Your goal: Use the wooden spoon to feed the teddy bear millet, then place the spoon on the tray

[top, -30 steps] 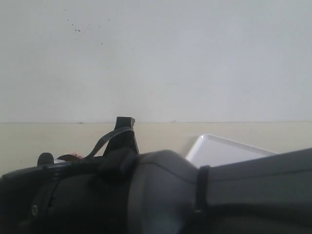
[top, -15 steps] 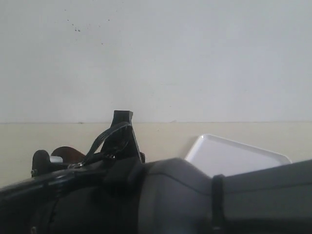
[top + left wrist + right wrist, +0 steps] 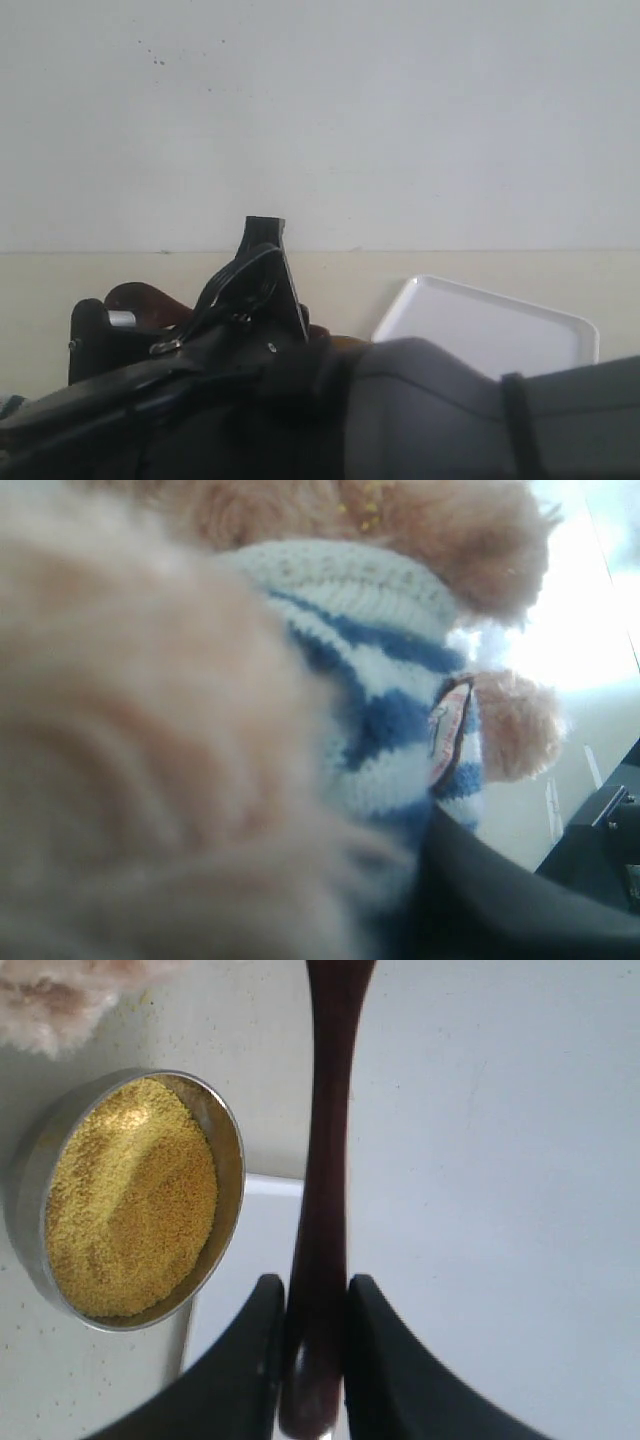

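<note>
Since a second ago the dark arm [image 3: 430, 410] filling the near edge of my outside view has slid right and its black wrist bracket [image 3: 265, 265] stands taller, uncovering more of the tray [image 3: 490, 325]. The wooden spoon [image 3: 325, 1160] shows best from the right wrist. Its slim, glossy, reddish-brown handle is pinched between the two black fingers of the right claw [image 3: 315, 1295], which grasps it near its rounded end. Close by the handle is the round steel bowl [image 3: 236, 1150], heaped with fine, bright yellow millet [image 3: 130, 1200]. The teddy bear [image 3: 380, 710] fills the left wrist view, with fluffy tan fur over a knitted blue-and-white striped shirt and a shield badge [image 3: 448, 730]. A few yellow grains [image 3: 365, 502] cling to the fur. Of the left claw [image 3: 500, 905] only a smooth black edge shows, so I cannot tell whether it is clenched. The tray, flat, white and round-cornered, lies to the right on the cream counter [image 3: 40, 290].
</note>
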